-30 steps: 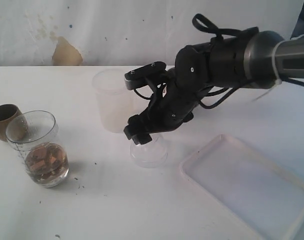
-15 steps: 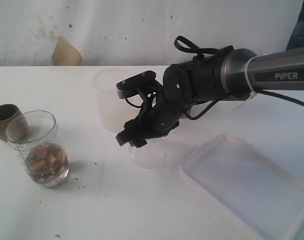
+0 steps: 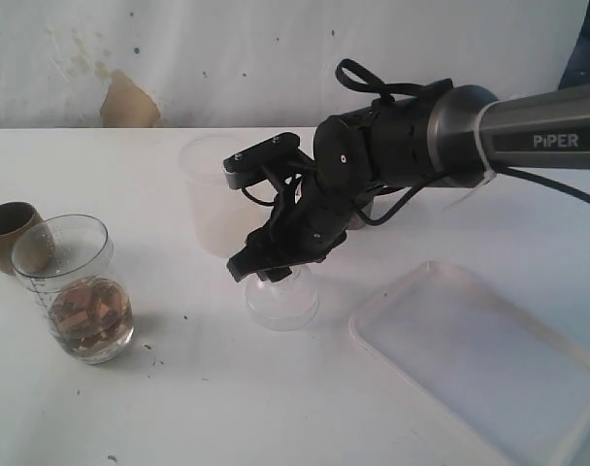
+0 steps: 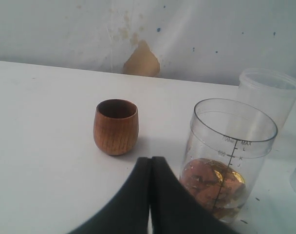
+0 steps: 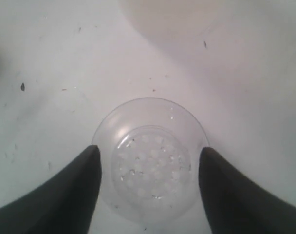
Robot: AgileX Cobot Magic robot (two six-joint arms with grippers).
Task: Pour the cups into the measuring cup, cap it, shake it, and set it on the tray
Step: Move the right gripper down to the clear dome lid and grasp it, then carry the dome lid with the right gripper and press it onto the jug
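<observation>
The measuring cup (image 3: 72,291) stands at the left of the table, clear and uncapped, with brown and gold pieces in its bottom (image 4: 217,183). Just behind it sits the brown wooden cup (image 3: 8,233) (image 4: 116,126), upright. My left gripper (image 4: 150,162) is shut and empty, hanging near these two. My right gripper (image 3: 269,269) (image 5: 149,156) is low over a clear dome lid (image 3: 282,299) (image 5: 150,163) that rests on the table. Its fingers straddle the lid closely on both sides, and contact cannot be told. The white tray (image 3: 489,364) lies at the front right.
A frosted white plastic cup (image 3: 213,194) (image 4: 269,90) stands upright just behind the lid and my right arm. A brown patch marks the back wall (image 3: 130,102). Small dark specks dot the tabletop.
My right arm has moved left and down over the lid. Its fingers have narrowed around the lid, which has shifted slightly to the left. The left side is unchanged.
</observation>
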